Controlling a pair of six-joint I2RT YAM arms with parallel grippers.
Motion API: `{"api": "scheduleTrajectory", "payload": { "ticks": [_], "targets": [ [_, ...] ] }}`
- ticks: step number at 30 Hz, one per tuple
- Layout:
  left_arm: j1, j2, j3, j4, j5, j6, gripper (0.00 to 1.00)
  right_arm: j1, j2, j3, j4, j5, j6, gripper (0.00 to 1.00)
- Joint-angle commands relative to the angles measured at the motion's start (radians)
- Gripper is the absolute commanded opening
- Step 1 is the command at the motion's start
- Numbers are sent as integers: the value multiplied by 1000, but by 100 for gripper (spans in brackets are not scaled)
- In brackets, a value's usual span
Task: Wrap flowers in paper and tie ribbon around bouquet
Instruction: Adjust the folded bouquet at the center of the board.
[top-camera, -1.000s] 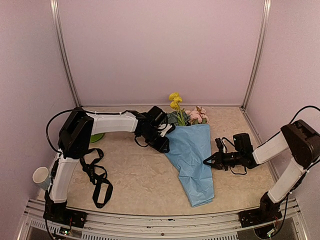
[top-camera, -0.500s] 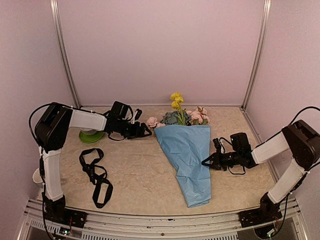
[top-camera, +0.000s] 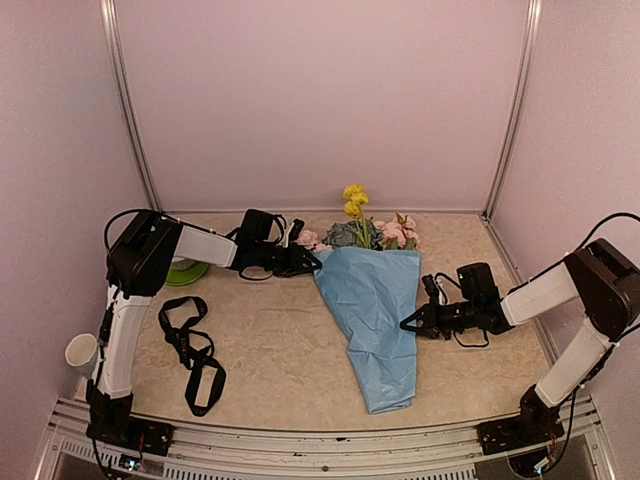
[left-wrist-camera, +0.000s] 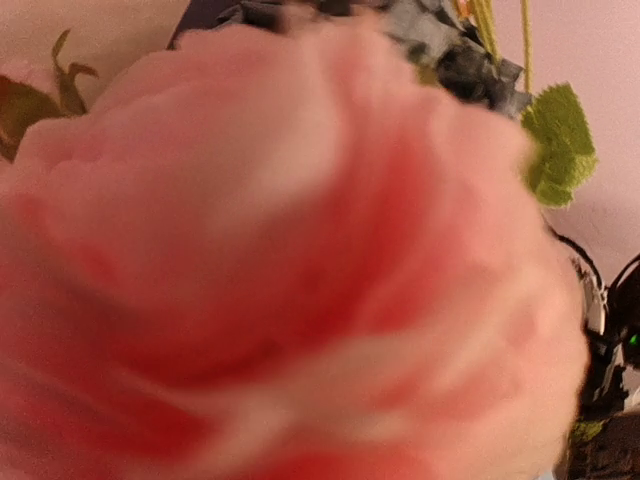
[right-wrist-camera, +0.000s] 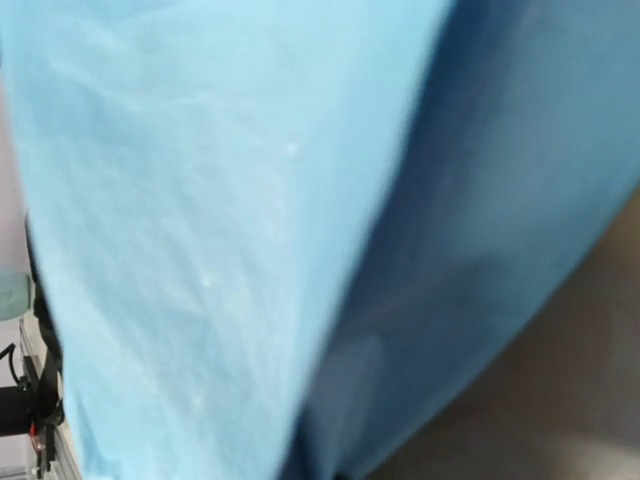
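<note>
While the bouquet (top-camera: 375, 300) lies flat between the two arms in the top view, the left pincer (top-camera: 303, 262) sits right at its open end. A pink rose (top-camera: 305, 240) is just past its tips, and the rest of the flowers (top-camera: 352, 225) are a bit further on. From up here I can't tell how wide it's open or whether it has the rose. The right pincer (top-camera: 407, 323) comes in from the other side, tips touching the edge of the paper (top-camera: 380, 350) about halfway down the cone. It's closed all the way, but whether a fold is caught in it, no idea. The ribbon (top-camera: 190, 350) lies in loose loops well behind the left pincer, back toward that arm's base, with a green saucer (top-camera: 190, 272) next to the arm.

Left wrist view: one blurry pink rose right up against the lens, with a green leaf (left-wrist-camera: 560, 140) off to the side. No fingers visible, so no help on the grip.

Right wrist view: wall-to-wall blue paper, a pale face and a darker fold. The fingers are hidden here too.

Handling guess: the paper looks thin and light, so it'll probably crease or tear if yanked. The stems are probably light and bendy. I'd hold the cone at its narrow lower part, not by the blooms. The ribbon looks floppy, so I'd grab an end.
</note>
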Motion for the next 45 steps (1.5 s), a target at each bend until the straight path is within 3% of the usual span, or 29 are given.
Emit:
{"api": "scheduleTrajectory", "payload": {
  "ticks": [1, 3, 12, 18, 23, 31, 32, 35, 41, 45],
  "targets": [
    [12, 46, 70, 73, 62, 11, 12, 17, -6, 22, -31, -18, -24, 0],
    [17, 69, 98, 73, 81, 4, 0, 21, -9, 19, -33, -21, -25, 0],
    [98, 76, 190, -31, 14, 48, 0, 37, -13, 8, -39, -39, -35, 0],
    [87, 39, 190, -58, 33, 80, 0, 79, 46, 60, 24, -65, -1, 0],
    [137, -10, 170, -105, -83, 110, 0, 87, 85, 70, 103, -68, 47, 0],
    [159, 104, 322, -277, -128, 180, 0, 116, 203, 110, 167, -78, 83, 0],
    [162, 107, 314, -276, -136, 175, 5, 115, 209, 108, 193, -75, 105, 0],
    [167, 68, 279, -281, -221, 194, 35, 116, 226, 125, 188, -45, 121, 0],
    [128, -219, 84, -279, -402, 251, 46, 135, 232, 156, 131, 22, 115, 0],
    [-13, -437, -153, -286, -529, 301, 48, 154, 234, 156, 139, 49, 133, 0]
  ]
}}
